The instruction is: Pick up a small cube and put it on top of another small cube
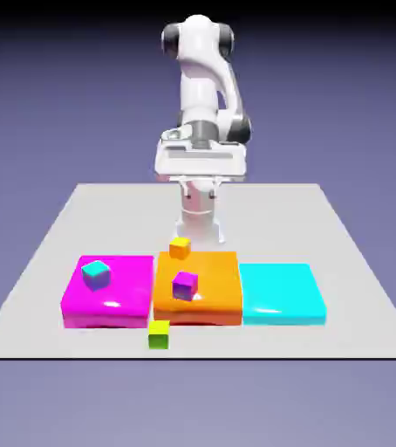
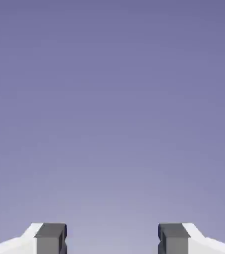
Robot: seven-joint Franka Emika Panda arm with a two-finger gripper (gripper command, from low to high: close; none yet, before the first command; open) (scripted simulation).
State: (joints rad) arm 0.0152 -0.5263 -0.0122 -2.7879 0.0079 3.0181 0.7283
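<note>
Exterior view, gripper: the gripper [image 1: 200, 194] hangs in front of the arm's base [image 1: 200, 230], above the slabs and apart from every cube
Exterior view, arm: the white arm [image 1: 199, 79] is bent, its upper part raised over the table [image 1: 262, 218]
Yellow-green cube: the yellow-green cube [image 1: 159, 335] sits on the table, near the front edge, just before the orange slab [image 1: 219, 284]
Cyan-topped cube: the cyan-topped cube [image 1: 96, 274] is on the magenta slab [image 1: 119, 301], at the exterior view's left
Purple cube: the purple cube [image 1: 185, 286] lies on the orange slab
Orange cube: the orange cube [image 1: 180, 248] is at the orange slab's far edge
Cyan slab: the cyan slab [image 1: 282, 292] lies beside the orange slab, at the exterior view's right
Hand view, fingers: the grey fingertips [image 2: 50, 238] stand wide apart, open, with only blue-violet backdrop [image 2: 112, 124] between them
</note>
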